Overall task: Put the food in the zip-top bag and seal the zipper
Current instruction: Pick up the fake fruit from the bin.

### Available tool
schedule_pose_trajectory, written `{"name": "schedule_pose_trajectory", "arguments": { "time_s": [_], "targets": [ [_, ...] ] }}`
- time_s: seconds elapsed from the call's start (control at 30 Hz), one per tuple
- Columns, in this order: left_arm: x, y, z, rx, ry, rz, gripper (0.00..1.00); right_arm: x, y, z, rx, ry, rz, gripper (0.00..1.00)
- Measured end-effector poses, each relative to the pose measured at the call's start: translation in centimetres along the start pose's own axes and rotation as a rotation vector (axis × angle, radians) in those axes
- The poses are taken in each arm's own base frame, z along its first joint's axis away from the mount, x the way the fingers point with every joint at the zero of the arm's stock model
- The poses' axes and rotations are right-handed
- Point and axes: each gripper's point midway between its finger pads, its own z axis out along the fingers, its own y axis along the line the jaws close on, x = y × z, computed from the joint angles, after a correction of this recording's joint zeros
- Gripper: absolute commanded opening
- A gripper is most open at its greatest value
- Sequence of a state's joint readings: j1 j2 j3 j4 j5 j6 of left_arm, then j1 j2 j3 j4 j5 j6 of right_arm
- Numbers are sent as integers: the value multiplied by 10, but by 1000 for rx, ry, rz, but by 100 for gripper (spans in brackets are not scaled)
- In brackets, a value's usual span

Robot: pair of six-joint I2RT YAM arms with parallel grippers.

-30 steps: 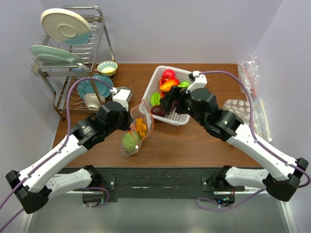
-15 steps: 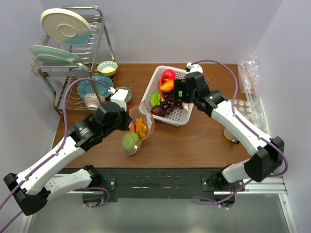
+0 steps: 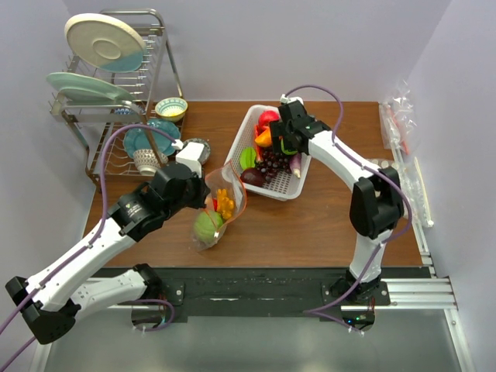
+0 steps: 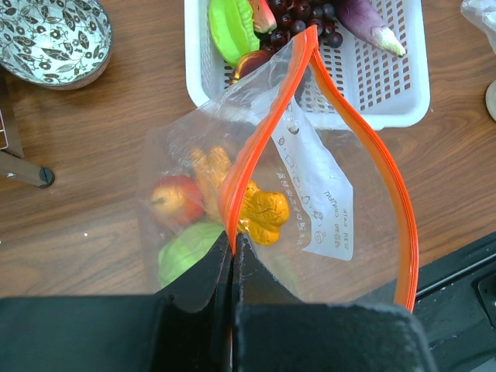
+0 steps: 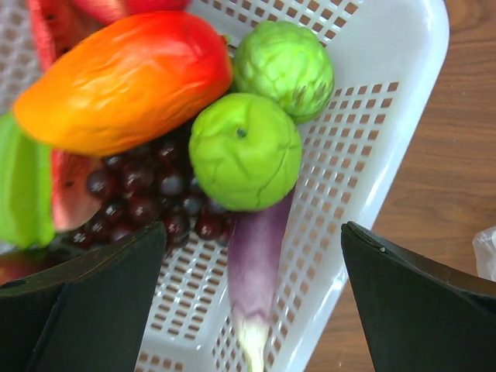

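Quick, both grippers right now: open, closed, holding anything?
Left gripper: shut on the zip-top bag at its zipper.
Right gripper: open, empty, over the white basket.

left hand (image 4: 232,246) pinched shut, right hand (image 5: 252,236) spread wide

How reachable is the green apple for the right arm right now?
Probably yes. The right tool hangs open right above the basket, and the apple lies on top, uncovered, between its fingers in the wrist view. The mango and a bumpy green fruit crowd it, so the fingers might bump those.
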State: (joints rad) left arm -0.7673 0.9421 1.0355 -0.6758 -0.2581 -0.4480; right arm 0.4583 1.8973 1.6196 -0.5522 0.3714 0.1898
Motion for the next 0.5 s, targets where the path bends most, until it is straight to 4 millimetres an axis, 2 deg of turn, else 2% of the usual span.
{"name": "schedule_pose_trajectory", "arguments": {
  "time_s": [0.23, 0.43, 0.5],
  "targets": [
    [0, 0, -1, 1, -3, 0, 0, 6, -9, 38, -15, 52, 33, 98],
    [-4, 0, -6, 9, -22, -6, 0, -3, -3, 44, -51, 41, 46, 94],
    [-4, 0, -7, 10, -25, -7, 0, -4, 0, 44, -65, 40, 45, 88]
  ]
}}
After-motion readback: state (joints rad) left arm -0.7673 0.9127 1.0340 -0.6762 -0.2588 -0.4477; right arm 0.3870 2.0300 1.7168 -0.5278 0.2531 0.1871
